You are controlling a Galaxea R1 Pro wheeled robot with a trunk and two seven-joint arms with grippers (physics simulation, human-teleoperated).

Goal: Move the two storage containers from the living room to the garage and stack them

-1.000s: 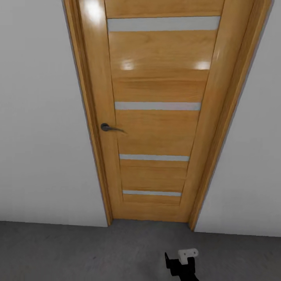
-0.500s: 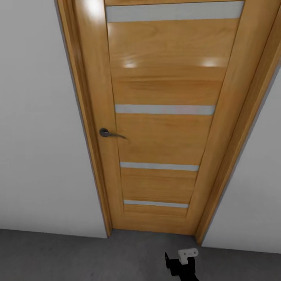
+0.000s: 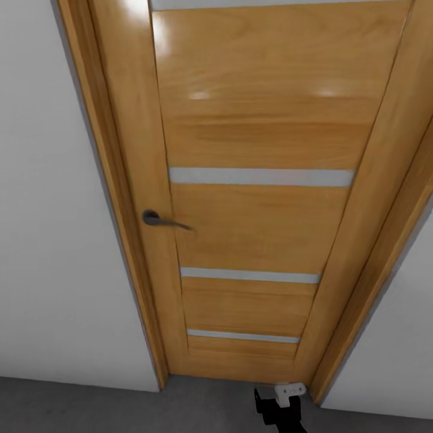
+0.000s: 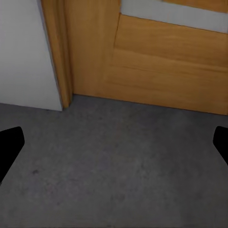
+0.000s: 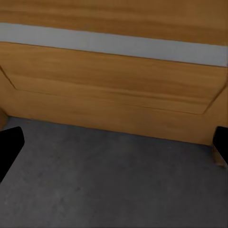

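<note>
From the head view, the robot faces a closed honey-coloured wooden door (image 3: 252,198) with four pale grey horizontal slats, set in a matching wooden frame (image 3: 120,240) between plain white walls (image 3: 54,240). A dark metal lever handle (image 3: 157,220) sits on the door's left side. A strip of dark grey rough concrete floor (image 3: 120,409) runs along the base of the door. At the lower edge, a black arm part with a small white bracket (image 3: 282,402) reaches up toward the door's foot. Neither of the two orange-red storage containers can be seen here, so where they lie cannot be told from this moment.

In the left wrist view, the left pincer (image 4: 114,145) is released: its two black fingertips (image 4: 9,147) stand far apart at the picture's edges, with nothing between them. Beyond them lie the concrete floor, the foot of the door frame and a piece of white wall.

In the right wrist view, the right pincer (image 5: 114,145) is likewise released and empty, its black fingertips (image 5: 10,145) spread wide. It looks at the door's lower panel, one grey slat and the floor just in front.

Judged from this, the robot is in a travelling step, standing close to a shut door on the concrete side with both pincers free. The next move seems to call for getting the door open, by pressing the lever handle or pushing the panel, and then driving through without catching the frame.
</note>
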